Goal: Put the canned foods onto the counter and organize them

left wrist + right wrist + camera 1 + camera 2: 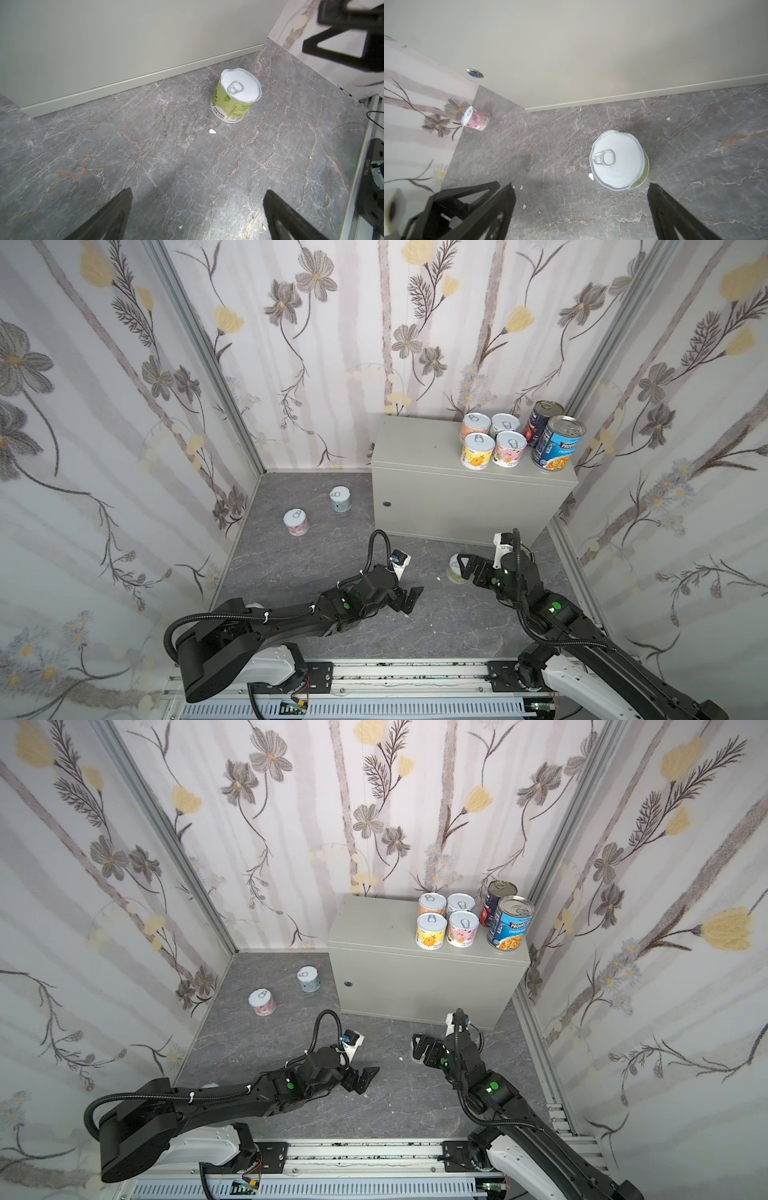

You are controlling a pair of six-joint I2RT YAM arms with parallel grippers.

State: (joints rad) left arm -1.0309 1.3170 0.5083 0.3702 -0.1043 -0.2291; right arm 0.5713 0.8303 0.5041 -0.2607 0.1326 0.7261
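Just ahead of wide-spread right claw (581,186), green can (617,160), upright, untouched

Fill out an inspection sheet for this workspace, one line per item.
Surface: dark marbled floor; grey counter at the back right.
Job's things: on the counter's right end, four short cans in a square and two tall cans beside them. On the floor, a pink can, a teal can and a green can with a dented rim.
Clutter: small white scraps near the green can.
Grippers: left gripper open, holding nothing; right gripper open, the green can just ahead of it, not gripped.
Cables: black ribbed hoses along both arms.
Surroundings: flowered walls; metal rail in front.
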